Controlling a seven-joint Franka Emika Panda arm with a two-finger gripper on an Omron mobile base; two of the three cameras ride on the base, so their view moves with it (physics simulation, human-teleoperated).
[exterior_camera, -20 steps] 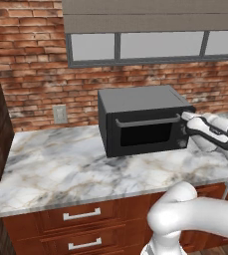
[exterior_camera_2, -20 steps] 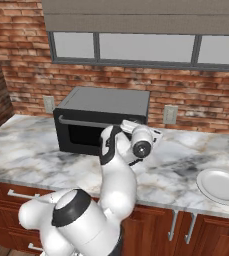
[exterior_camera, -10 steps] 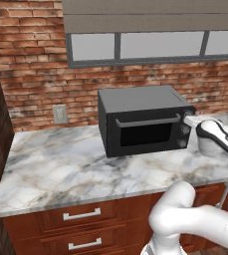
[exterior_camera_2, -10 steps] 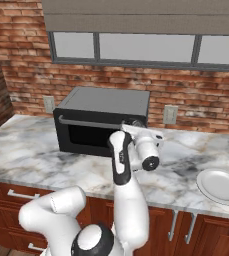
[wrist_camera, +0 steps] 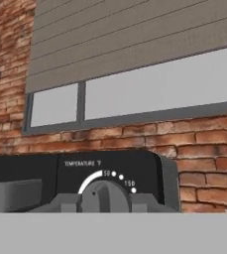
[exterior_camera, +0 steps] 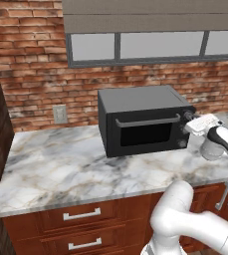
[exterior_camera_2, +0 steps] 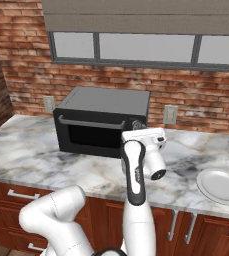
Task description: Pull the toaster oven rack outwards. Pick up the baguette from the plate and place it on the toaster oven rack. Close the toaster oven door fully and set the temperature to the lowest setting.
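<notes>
Gripper [exterior_camera: 188, 118] sat right at the top round knob [wrist_camera: 101, 193] on the front of the boxy dark grey-black toaster oven [exterior_camera: 140, 102], and the hand view showed that knob under the word TEMPERATURE with a white dial arc marked 50 and 150. Whether the fingers were closed on the knob could not be told, though the tips showed at the bottom of that view, one on each side of it.

Compared with a second before, the white hand had turned at the oven front: it had already been at the upper knob, at a different angle, and it still pressed its tip there, with the wrist swung lower and further right. The black drop-down toaster oven door [exterior_camera: 146, 132] with its long silver bar handle [exterior_camera_2: 91, 122] stood shut in all these views, unchanged. The white round plate [exterior_camera_2: 221, 185] on the marble worktop [exterior_camera: 70, 162] lay bare, and neither the baguette nor the rack could be seen, presumably because both were behind the closed door.

By that reading, only the temperature setting remained, and the arm was already turning it.
</notes>
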